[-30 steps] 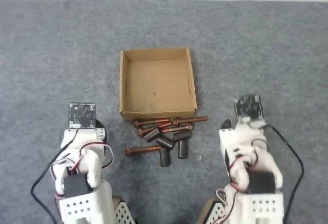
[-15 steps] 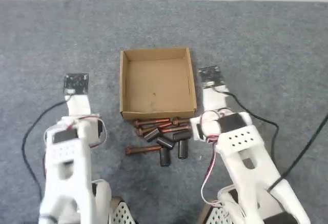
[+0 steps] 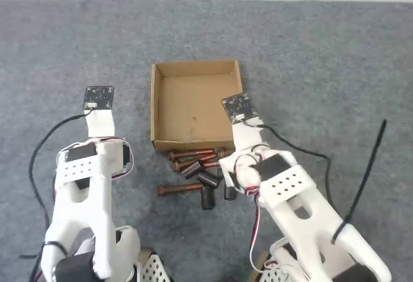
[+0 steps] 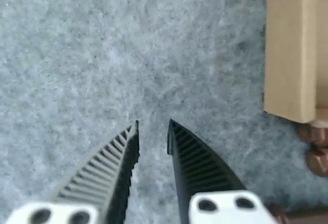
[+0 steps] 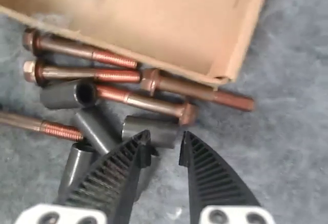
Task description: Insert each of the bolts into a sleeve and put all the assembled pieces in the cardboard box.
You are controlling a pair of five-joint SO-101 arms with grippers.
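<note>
Several copper bolts and dark sleeves lie in a loose pile on the grey carpet just in front of the cardboard box. One bolt lies apart, nearer the arms. My right gripper hangs narrowly open over a dark sleeve at the pile's edge, with nothing between its fingers. Beyond it lie bolts along the box wall. My left gripper is narrowly open above bare carpet, left of the box's near corner.
The right arm leans over the right side of the pile, its cable trailing to the right. The left arm stands left of the box. Grey carpet spreads all around.
Both arms have stretched forward from a folded pose. The right arm has swung left until it hangs over the pile; the left has gone forward beside the box. Bolts and sleeves have not moved.
</note>
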